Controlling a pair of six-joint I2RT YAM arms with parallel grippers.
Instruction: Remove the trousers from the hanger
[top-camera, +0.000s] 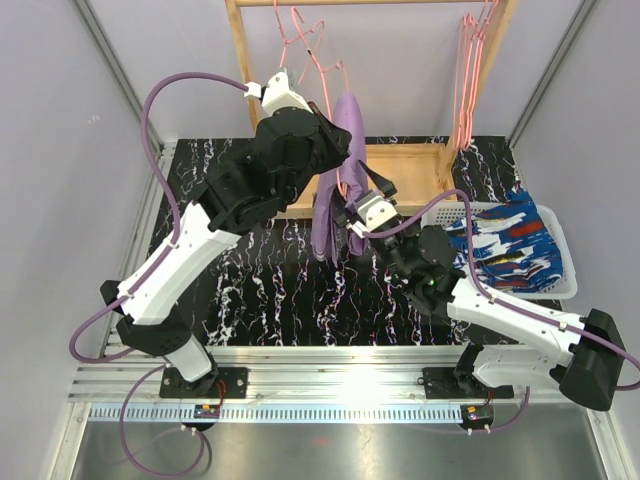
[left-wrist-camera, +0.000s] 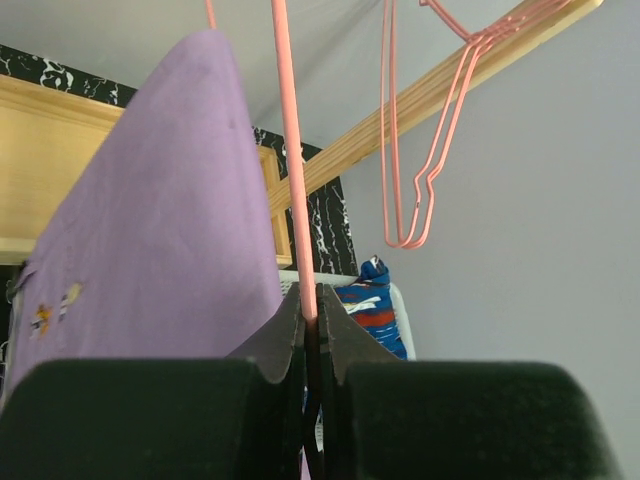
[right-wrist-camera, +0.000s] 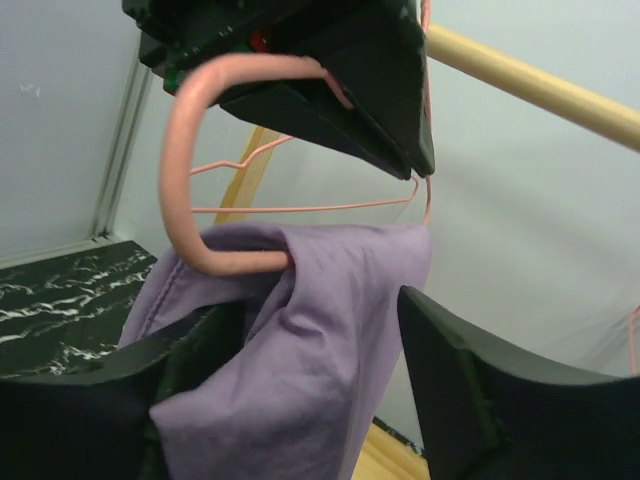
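Jaws of the left gripper are clenched on the pink wire of the hanger, which rises from between them. Jaws of the right gripper are held apart, one on each side of the lilac trousers, which are draped over the hanger's bar just above; no firm grasp is shown. Well to the right of these jaws, the patterned trousers lie in the basket. One garment is judged done; the lilac one remains to be pulled off.
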